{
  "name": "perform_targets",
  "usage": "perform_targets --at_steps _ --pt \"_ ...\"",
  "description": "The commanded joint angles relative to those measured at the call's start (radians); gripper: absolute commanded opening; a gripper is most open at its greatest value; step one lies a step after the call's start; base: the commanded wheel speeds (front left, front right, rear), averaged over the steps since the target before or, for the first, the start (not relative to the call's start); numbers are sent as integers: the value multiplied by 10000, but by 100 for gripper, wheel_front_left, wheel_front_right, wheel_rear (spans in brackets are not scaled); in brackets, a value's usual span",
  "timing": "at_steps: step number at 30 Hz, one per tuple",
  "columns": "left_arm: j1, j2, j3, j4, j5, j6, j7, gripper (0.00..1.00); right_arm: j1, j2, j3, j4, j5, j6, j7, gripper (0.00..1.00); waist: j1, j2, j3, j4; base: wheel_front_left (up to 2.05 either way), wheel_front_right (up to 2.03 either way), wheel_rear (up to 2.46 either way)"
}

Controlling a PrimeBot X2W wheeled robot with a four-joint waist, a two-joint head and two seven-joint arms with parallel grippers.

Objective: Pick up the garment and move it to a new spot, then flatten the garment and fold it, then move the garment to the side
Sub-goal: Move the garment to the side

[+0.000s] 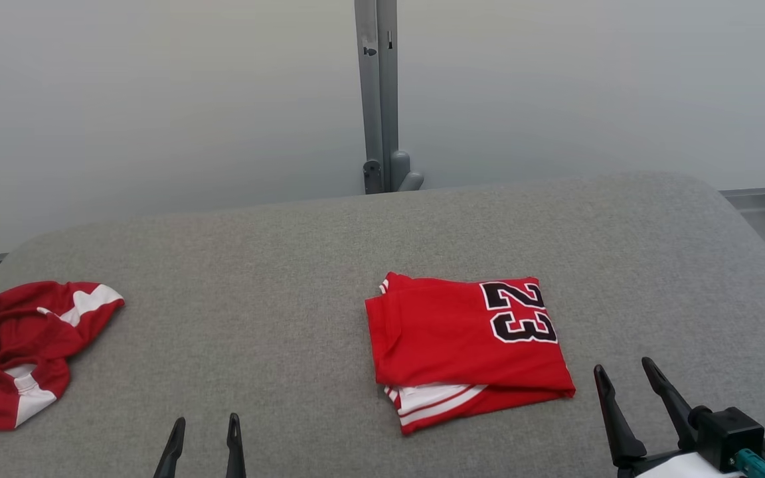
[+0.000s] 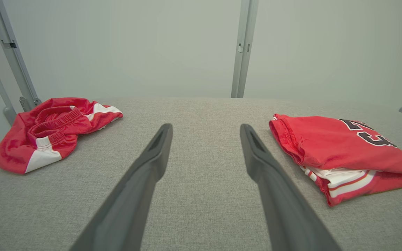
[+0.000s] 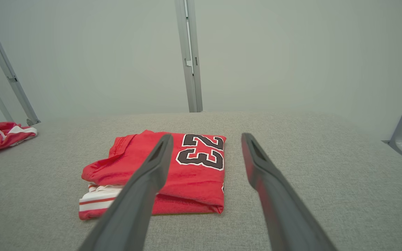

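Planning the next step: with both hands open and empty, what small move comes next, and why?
Probably ease the right hand toward the jersey, at its near edge: already folded, it lies mid-table, not aside, and nearest that hand.

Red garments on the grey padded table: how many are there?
2. A folded jersey with the number 23 lies right of the middle; a crumpled red-and-white garment lies at the left edge of the table. None seems hidden.
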Motion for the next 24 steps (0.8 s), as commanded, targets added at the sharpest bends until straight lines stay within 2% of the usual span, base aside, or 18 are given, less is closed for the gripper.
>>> perform_targets --at_steps 1,8,14,20,24 --pt "61 2 6 -9 113 0 -21 100 118 19 2 21 47 -2 -33 100 0 0 38 52 0 0 0" --pt "-32 2 -98 -87 165 -26 -21 100 -161 -5 -50 445 461 -2 -33 100 0 0 258 334 0 0 0" --pt "-184 3 -266 -127 191 -24 -21 100 -809 -315 95 1506 1212 -2 -33 100 0 0 576 697 0 0 0" --pt "-380 3 -498 -105 276 -84 -21 100 -2014 -736 257 3085 2940 -2 -31 100 0 0 1009 1106 0 0 0" --pt "-549 5 -610 -50 311 -146 -21 100 -2852 -1132 800 4202 4390 -2 -31 100 0 0 1354 1401 0 0 0"
